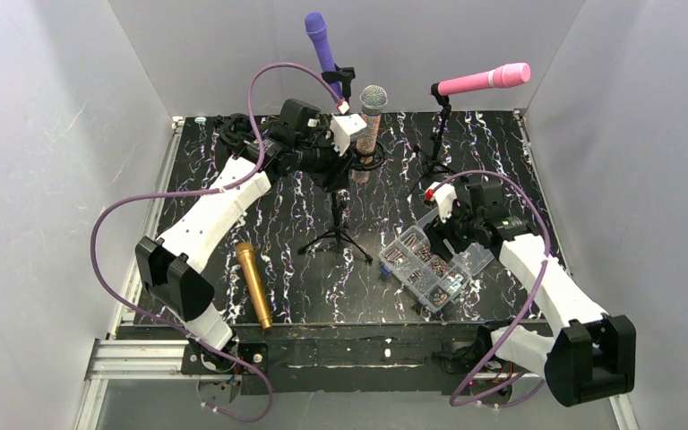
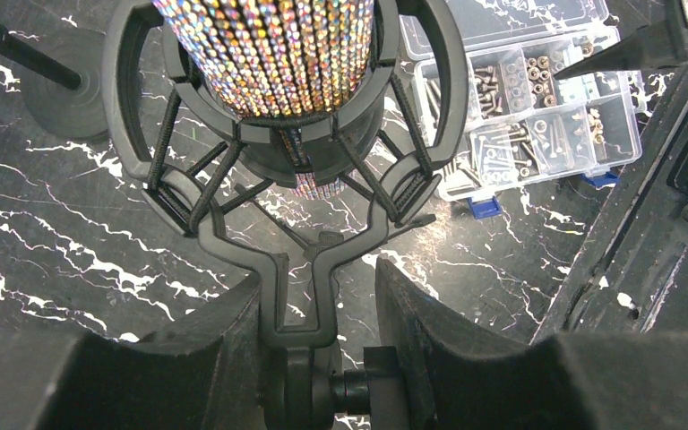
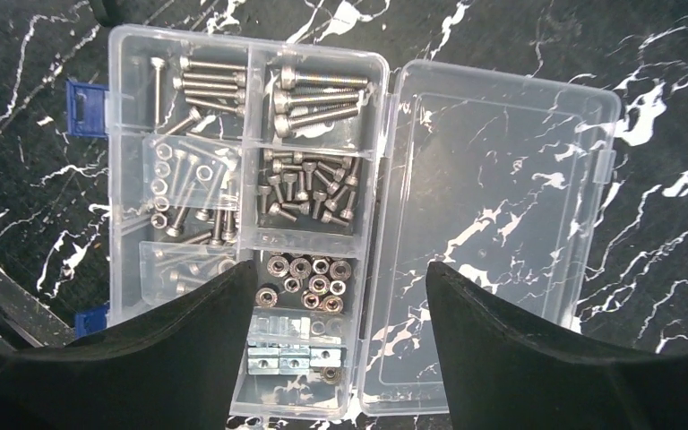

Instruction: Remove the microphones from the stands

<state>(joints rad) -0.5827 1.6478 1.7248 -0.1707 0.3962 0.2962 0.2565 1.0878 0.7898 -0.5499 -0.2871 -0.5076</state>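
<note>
Fingers [image 2: 224, 358] of my left gripper [image 2: 318, 279] fill the btm of the wrist view. They're partly closed w/ the neck of the shock mount [image 2: 300, 269] clamped between them at its pivot joint; one finger is against the stem, the other against the knob. Rhinestone mic [image 2: 269, 54] sits upright in that mount, body ringed by the black cradle & elastic cords, mesh head on top. Mount tops the tripod stand [image 1: 339, 235], whose legs are spread near the table [image 1: 278, 206] centre.

My right gripper [image 3: 340, 273] hangs over the clear screw box [image 3: 251, 179]. Its jaws are wide apart w/ nothing between them and nothing held. Box lid lies flipped open beside the compartments, which hold bolts, nuts & screws.

Purple mic [image 1: 320, 40] is clipped on a stand just behind the rhinestone one, tilted. Pink mic [image 1: 484, 81] sits on its own stand at back right, approx. horizontal. Gold mic [image 1: 254, 285] lies flat on the table near my left arm, well apart from the rest.
</note>
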